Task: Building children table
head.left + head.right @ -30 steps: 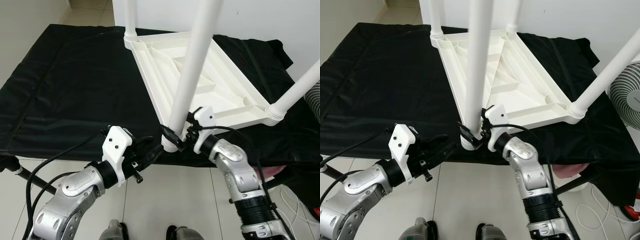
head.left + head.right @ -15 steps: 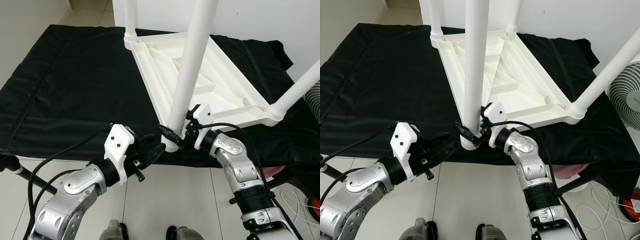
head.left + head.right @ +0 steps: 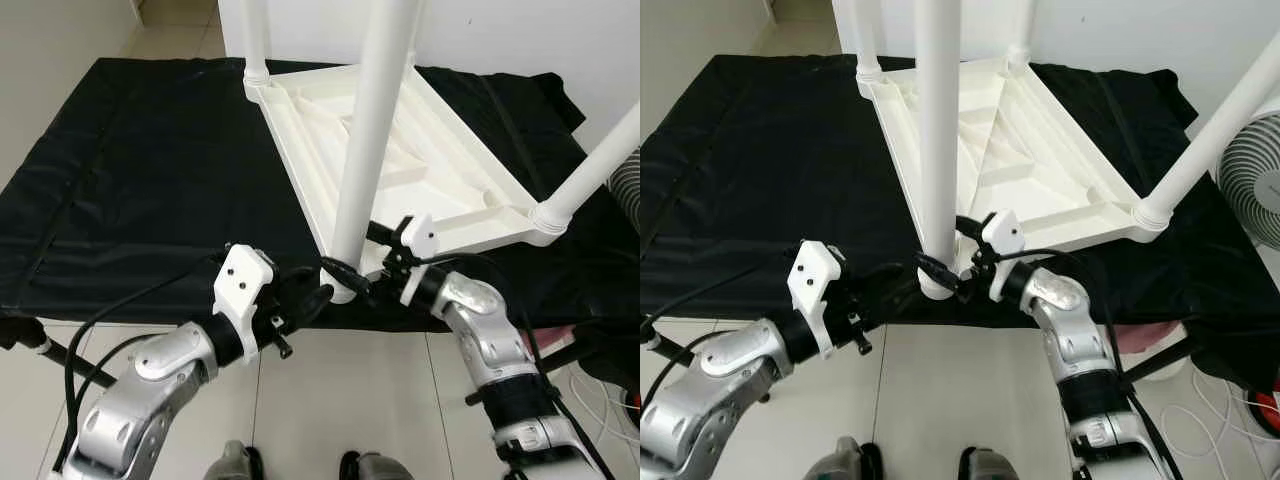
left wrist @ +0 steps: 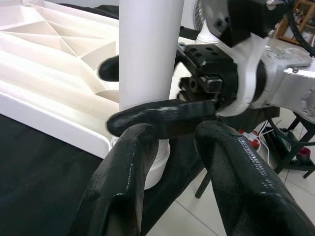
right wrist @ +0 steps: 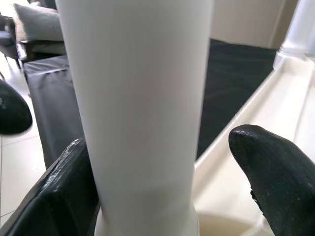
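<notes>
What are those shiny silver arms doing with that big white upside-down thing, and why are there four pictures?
It's a robot with two arms building a children's table. The white tabletop lies upside down on a black cloth, its legs pointing up. Two pictures come from the robot's head, looking down. The other two come from small cameras on its wrists, so everything looks huge and close. The right gripper has its black fingers around the bottom of the nearest leg, one on each side; whether they squeeze it is hard to tell. The left gripper waits open just beside it. A fan stands at the right.
</notes>
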{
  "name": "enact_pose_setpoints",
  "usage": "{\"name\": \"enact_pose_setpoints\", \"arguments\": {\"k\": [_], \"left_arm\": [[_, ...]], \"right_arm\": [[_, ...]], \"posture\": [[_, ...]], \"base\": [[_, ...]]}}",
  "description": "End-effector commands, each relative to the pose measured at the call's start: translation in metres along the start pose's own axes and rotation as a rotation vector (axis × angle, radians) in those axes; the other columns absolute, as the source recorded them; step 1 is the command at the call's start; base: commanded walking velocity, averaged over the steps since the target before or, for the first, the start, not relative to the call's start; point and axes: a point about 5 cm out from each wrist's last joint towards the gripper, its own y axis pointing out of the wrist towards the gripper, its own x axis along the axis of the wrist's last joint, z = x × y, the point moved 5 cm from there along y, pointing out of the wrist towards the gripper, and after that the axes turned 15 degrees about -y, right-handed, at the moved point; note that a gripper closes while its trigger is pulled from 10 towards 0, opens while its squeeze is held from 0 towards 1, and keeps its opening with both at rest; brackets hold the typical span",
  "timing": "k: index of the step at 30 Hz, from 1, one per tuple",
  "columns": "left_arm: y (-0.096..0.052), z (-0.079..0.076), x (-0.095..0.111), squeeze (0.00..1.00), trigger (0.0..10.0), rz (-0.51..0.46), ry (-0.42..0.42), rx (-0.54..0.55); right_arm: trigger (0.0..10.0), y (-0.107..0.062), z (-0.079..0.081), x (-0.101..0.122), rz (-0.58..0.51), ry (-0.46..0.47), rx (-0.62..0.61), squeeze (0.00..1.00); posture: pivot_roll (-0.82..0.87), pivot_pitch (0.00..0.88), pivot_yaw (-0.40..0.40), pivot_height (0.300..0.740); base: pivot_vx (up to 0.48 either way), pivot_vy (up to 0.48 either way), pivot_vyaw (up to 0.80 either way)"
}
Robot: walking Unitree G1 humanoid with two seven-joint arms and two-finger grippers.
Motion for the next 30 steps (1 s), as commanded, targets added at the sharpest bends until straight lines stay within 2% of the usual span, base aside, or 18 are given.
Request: {"name": "enact_pose_setpoints", "arguments": {"k": [1,2,3,4,6,7,8,9,10,11,14,15,20,23,30], "left_arm": [[0.001,0.000,-0.005,0.00,10.0,0.014,0.000,-0.001],[0.001,0.000,-0.005,0.00,10.0,0.014,0.000,-0.001],[0.003,0.000,-0.004,0.00,10.0,0.011,0.002,0.000],[0.004,0.000,-0.004,0.00,10.0,0.006,0.005,0.001],[0.004,0.000,-0.004,0.00,10.0,0.006,0.005,0.001],[0.004,-0.001,-0.003,0.00,10.0,0.002,0.006,0.002],[0.004,-0.001,-0.003,0.00,10.0,0.002,0.006,0.002],[0.005,0.000,-0.003,0.00,10.0,-0.001,0.007,0.003],[0.005,0.000,-0.003,0.00,10.0,-0.001,0.007,0.003],[0.005,0.000,-0.002,0.00,10.0,-0.004,0.008,0.004],[0.005,0.000,-0.002,0.00,10.0,-0.004,0.008,0.004],[0.005,0.000,-0.002,0.00,10.0,-0.005,0.008,0.005],[0.006,0.000,-0.002,0.00,10.0,-0.007,0.005,0.004],[0.006,-0.001,-0.003,0.00,10.0,-0.007,0.001,0.002],[0.006,-0.002,-0.005,0.00,10.0,-0.002,0.001,-0.008]], "right_arm": [[10.0,0.006,0.005,-0.003,0.000,0.003,0.019,0.00],[10.0,0.006,0.005,-0.003,0.000,0.003,0.019,0.00],[6.4,0.010,0.007,-0.003,-0.003,0.011,0.021,0.00],[5.2,0.013,0.011,-0.002,-0.010,0.023,0.029,0.00],[5.2,0.013,0.011,-0.002,-0.010,0.023,0.029,0.00],[4.5,0.014,0.017,-0.002,-0.014,0.032,0.042,0.00],[4.5,0.014,0.017,-0.002,-0.014,0.032,0.042,0.00],[3.8,0.013,0.022,-0.002,-0.016,0.043,0.054,0.00],[3.8,0.013,0.022,-0.002,-0.016,0.043,0.054,0.00],[0.6,0.011,0.026,-0.003,-0.015,0.052,0.061,0.00],[0.6,0.011,0.026,-0.003,-0.015,0.052,0.061,0.00],[0.0,0.008,0.028,-0.003,-0.016,0.057,0.061,0.00],[0.0,0.000,0.023,-0.001,-0.020,0.072,0.005,0.00],[0.0,-0.008,0.014,0.004,-0.018,0.106,-0.118,0.00],[0.0,-0.012,0.019,0.002,0.055,0.104,-0.286,0.00]], "posture": [[-0.06,0.140,0.022,0.740],[-0.06,0.140,0.022,0.740],[-0.06,0.134,0.015,0.740],[-0.06,0.134,0.015,0.740],[-0.06,0.134,0.015,0.740],[-0.06,0.134,0.015,0.740],[-0.06,0.134,0.015,0.740],[-0.05,0.131,0.008,0.740],[-0.05,0.131,0.008,0.740],[-0.05,0.132,0.006,0.740],[-0.05,0.132,0.006,0.740],[-0.05,0.132,0.006,0.740],[-0.05,0.132,0.005,0.740],[-0.06,0.131,-0.002,0.740],[-0.07,0.132,0.004,0.740]], "base": [[0.000,0.000,0.00],[0.000,0.000,0.00],[0.000,0.000,0.00],[0.000,0.000,0.00],[0.000,0.000,0.00],[0.000,0.000,0.00],[0.000,0.000,0.00],[0.000,0.000,0.00],[0.000,0.000,0.00],[0.000,0.000,0.00],[0.000,0.000,0.00],[0.000,0.000,0.00],[0.000,0.000,0.00],[0.000,0.000,0.00],[0.000,0.000,0.00]]}}
